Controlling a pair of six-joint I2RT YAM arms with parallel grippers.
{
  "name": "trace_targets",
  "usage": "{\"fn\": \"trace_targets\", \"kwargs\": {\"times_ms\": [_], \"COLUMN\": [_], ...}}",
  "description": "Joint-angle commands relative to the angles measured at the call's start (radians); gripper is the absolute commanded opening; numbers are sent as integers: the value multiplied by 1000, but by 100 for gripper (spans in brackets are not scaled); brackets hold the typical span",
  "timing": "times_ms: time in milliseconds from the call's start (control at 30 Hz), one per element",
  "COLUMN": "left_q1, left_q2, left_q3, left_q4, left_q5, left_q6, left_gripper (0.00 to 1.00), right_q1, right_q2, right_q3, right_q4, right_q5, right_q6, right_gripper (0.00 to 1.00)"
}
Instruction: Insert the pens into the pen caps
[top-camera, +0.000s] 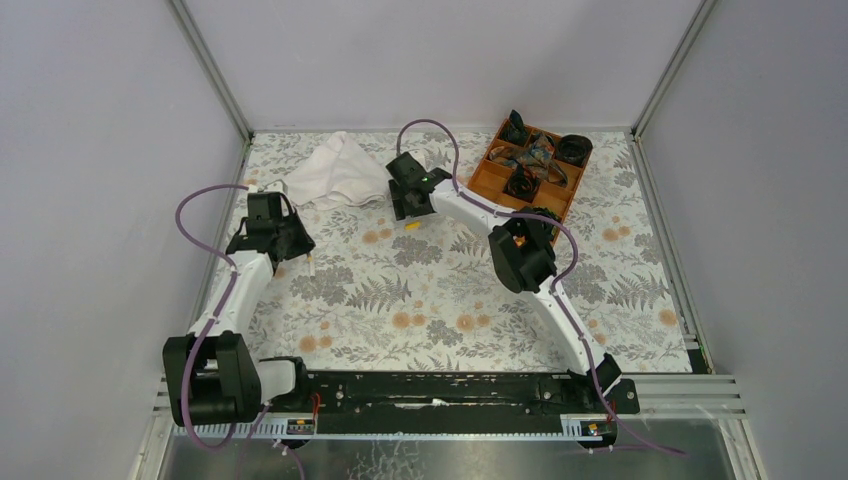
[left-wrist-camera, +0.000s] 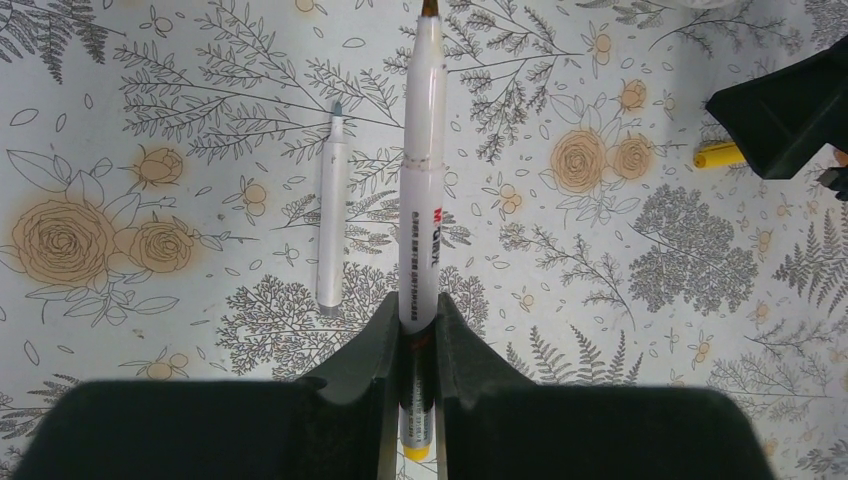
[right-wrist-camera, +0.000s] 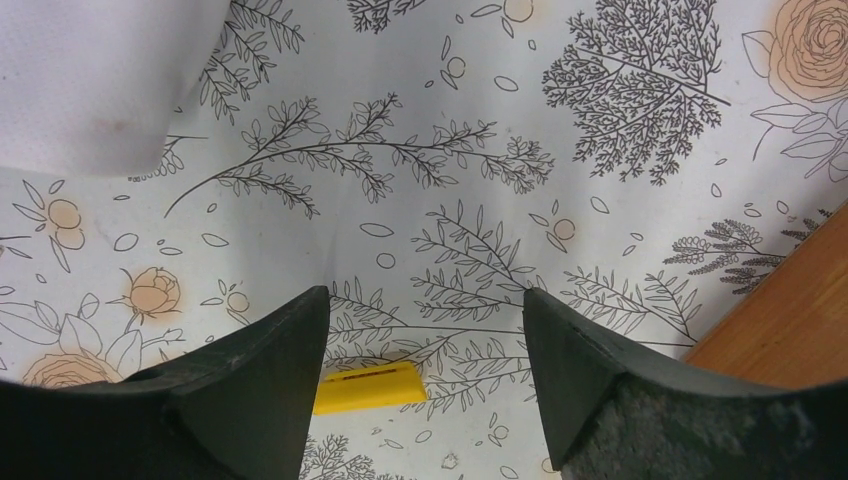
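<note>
My left gripper (left-wrist-camera: 418, 320) is shut on a white-barrelled pen (left-wrist-camera: 422, 200) with a yellow rear end. The pen points away from the jaws, above the floral table. A second white pen (left-wrist-camera: 330, 220) lies loose on the table just left of it. A yellow pen cap (right-wrist-camera: 368, 388) lies flat on the table beneath my right gripper (right-wrist-camera: 425, 320), close to the left finger (right-wrist-camera: 260, 380). That gripper's fingers stand wide apart and hold nothing. From above, the left gripper (top-camera: 297, 248) is at mid-left, and the right gripper (top-camera: 408, 205) is at the back centre over the cap (top-camera: 412, 226).
A crumpled white cloth (top-camera: 330, 170) lies at the back left of the right gripper. An orange compartment tray (top-camera: 497, 178) with black coiled bands stands at the back right. Metal frame rails (top-camera: 215, 80) and grey walls border the floral table.
</note>
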Motion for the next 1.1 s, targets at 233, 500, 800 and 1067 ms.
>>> {"fn": "trace_targets", "kwargs": {"times_ms": [233, 500, 800, 1067], "left_q1": [3, 3, 3, 3], "left_q2": [-38, -23, -6, 1], "left_q3": [17, 17, 18, 15], "left_q4": [5, 6, 7, 12], "left_q5": [34, 41, 44, 40], "left_q6": [13, 14, 13, 13], "left_gripper": [0, 0, 0, 0], "right_q1": [35, 39, 39, 39], "right_q2": [-55, -168, -222, -207], "right_q3": [-82, -270, -392, -408], "right_q4": [-12, 64, 106, 148], "right_q5": [11, -32, -53, -84], "right_q6": [13, 41, 66, 69], "right_gripper": [74, 69, 60, 49]}}
